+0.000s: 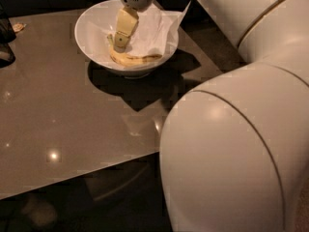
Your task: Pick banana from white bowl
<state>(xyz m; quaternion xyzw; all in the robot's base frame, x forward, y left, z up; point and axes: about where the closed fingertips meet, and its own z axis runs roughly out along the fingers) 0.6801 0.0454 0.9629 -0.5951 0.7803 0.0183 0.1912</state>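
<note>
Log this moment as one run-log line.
phase: gripper opened | gripper: down in white bowl, at one end of banana | banana: lying in bowl, not lifted | napkin: also in bowl
</note>
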